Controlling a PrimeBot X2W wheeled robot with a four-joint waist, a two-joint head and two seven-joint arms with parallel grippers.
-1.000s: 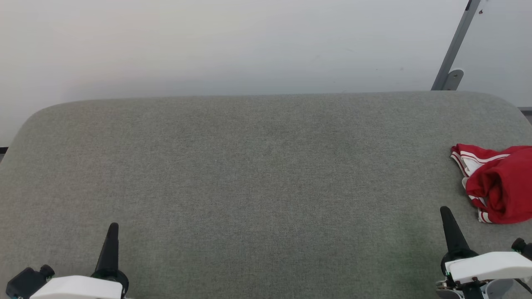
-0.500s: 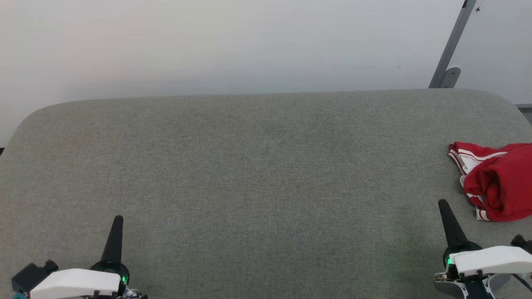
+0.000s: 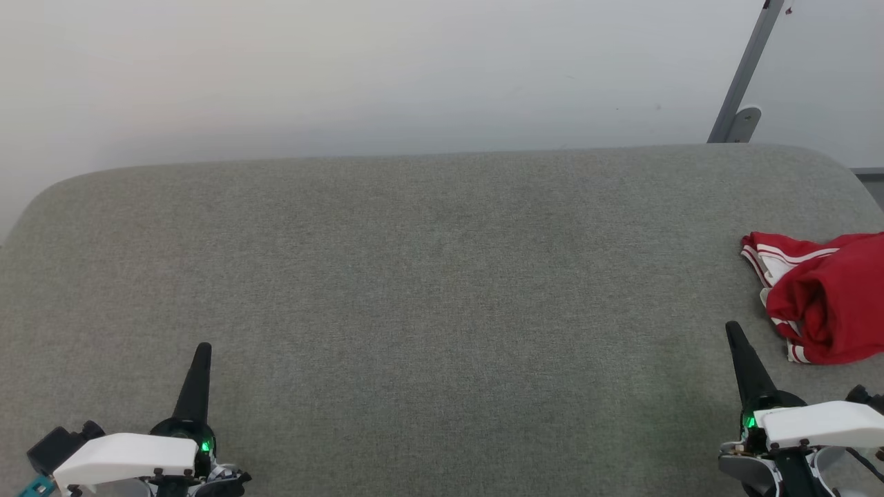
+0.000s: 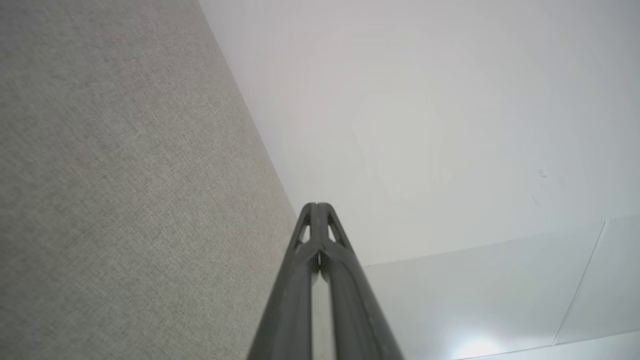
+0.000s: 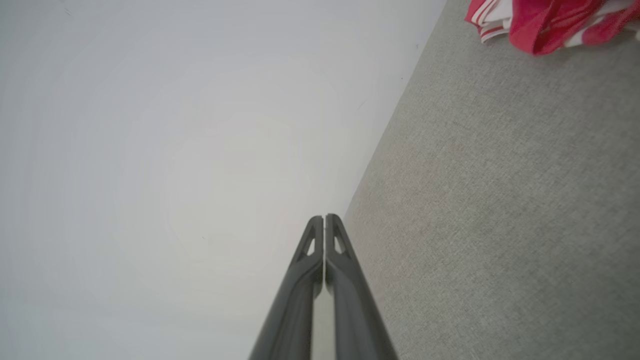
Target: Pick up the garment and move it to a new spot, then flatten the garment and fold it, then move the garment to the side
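Observation:
The garment (image 3: pixel 825 304) lies crumpled at the far right edge of the grey padded surface (image 3: pixel 428 276), red with white striped trim, partly cut off by the head view's edge. It also shows in the right wrist view, garment (image 5: pixel 545 20), at the top right. My right gripper (image 3: pixel 732 330) is shut and empty, hovering just left of and nearer than the garment, apart from it; its fingers (image 5: pixel 324 220) are pressed together. My left gripper (image 3: pixel 202 348) is shut and empty at the lower left, its tips (image 4: pixel 316 206) closed.
A pale wall (image 3: pixel 345 76) rises behind the surface's far rounded edge. A grey metal strut with a bracket (image 3: pixel 742 103) leans at the back right. The wide grey surface lies bare between the two grippers.
Both grippers have moved forward, up the head view. The whole picture has shifted slightly left and up, so the camera moved; the garment itself lies still.

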